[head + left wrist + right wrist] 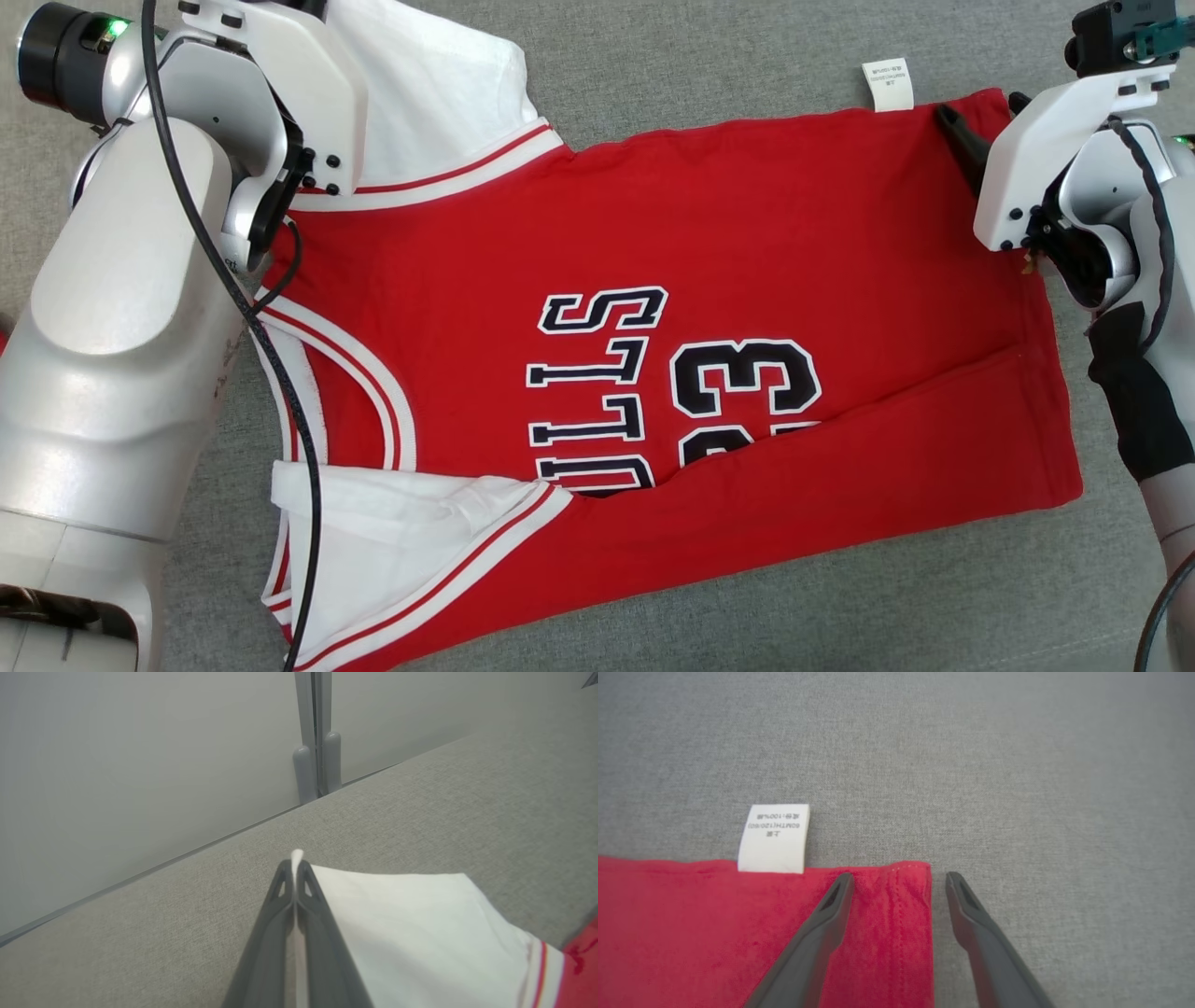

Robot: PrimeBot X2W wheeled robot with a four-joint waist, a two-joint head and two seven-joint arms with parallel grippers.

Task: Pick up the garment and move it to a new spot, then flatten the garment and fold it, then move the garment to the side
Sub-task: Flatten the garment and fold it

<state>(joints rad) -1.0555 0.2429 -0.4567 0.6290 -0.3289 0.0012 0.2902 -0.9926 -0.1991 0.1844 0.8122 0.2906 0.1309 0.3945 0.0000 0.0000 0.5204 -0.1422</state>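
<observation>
Garment (709, 233): red jersey, white sleeves, black lettering, laid flat on grey cloth surface (653, 56) | left gripper (294, 868): arm reached over the shoulder end, white sleeve (411, 924) edge pinched between closed fingers | right gripper (900, 879): spread, held astride the hem corner beside care label (774, 837)

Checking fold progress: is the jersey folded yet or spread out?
Mostly spread: the jersey lies flat, with only its near edge turned over, hiding part of the lettering and number.
</observation>
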